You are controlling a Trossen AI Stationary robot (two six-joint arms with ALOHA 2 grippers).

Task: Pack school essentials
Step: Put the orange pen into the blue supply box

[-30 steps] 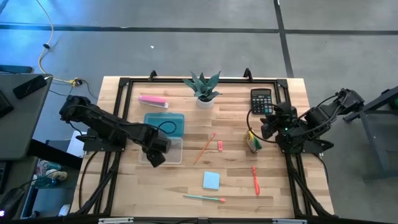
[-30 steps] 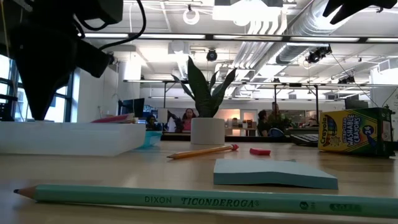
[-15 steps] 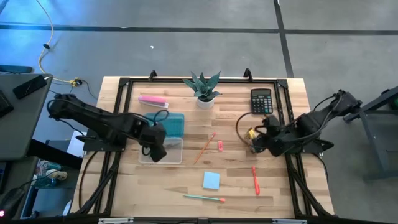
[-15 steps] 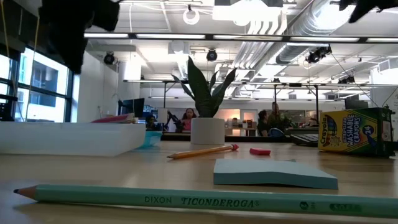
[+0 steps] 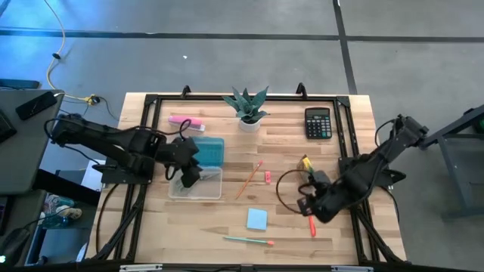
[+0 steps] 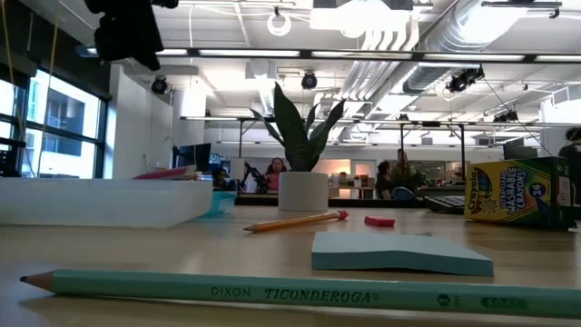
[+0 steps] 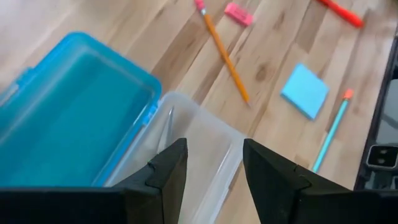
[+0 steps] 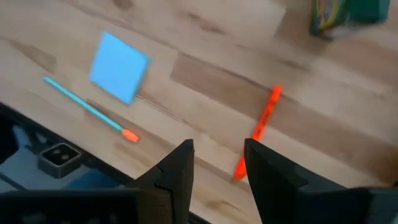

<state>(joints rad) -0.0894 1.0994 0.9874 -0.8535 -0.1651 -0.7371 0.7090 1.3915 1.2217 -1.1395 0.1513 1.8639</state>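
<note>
While the red pen (image 5: 310, 218) lies on the wooden worktop (image 5: 287, 227), the right end effector (image 5: 308, 208) hangs high above its near end with fingers spread apart and nothing between them. In the right wrist view the pen (image 8: 262, 126) shows just past the two dark fingers (image 8: 176, 168), not touched by them. The blue sticky-note pad (image 5: 257, 219) lies to the left of the pen, and the teal pencil (image 5: 248, 240) lies a little beyond the pad, near the worktop's front edge. The crayon box (image 5: 306, 171) stands behind the pen, towards the black calculator (image 5: 318, 122). The orange pencil (image 5: 249, 179) lies slanted further left of the pen, with the small pink eraser (image 5: 268, 177) just beside its upper end.

Further left is the open pencil case: its clear tray (image 5: 198, 184) and its blue lid (image 5: 208, 152) lie joined side by side. The left end effector (image 5: 187, 172) hovers over the tray, released and empty. The left wrist view shows the tray (image 7: 199, 149) between the fingers (image 7: 169, 169); I cannot tell what lies inside.

Behind the case a long pink bar (image 5: 186, 122) lies, and a potted plant (image 5: 247, 107) stands at the back of the worktop.
</note>
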